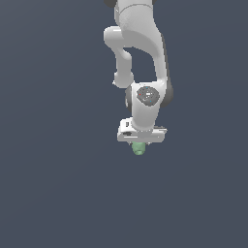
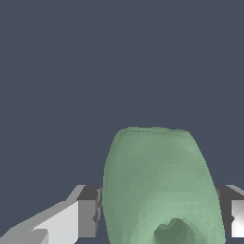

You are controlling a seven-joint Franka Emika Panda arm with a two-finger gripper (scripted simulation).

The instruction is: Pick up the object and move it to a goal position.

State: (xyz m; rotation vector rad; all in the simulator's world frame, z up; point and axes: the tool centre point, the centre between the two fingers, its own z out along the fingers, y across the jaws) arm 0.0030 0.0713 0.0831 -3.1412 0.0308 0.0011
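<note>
The object (image 1: 139,148) is a small pale green lumpy blob that pokes out just below my white gripper (image 1: 139,145) in the exterior view. In the wrist view the object (image 2: 159,186) fills the space between the two fingers (image 2: 88,212), whose pads press against its two sides. It has a round dimple in its near end. My gripper is shut on it and points straight down. The fingertips just show below the hand in the exterior view.
The white arm (image 1: 140,58) reaches down from the top of the exterior view. A plain dark grey-blue surface (image 1: 58,184) lies all around.
</note>
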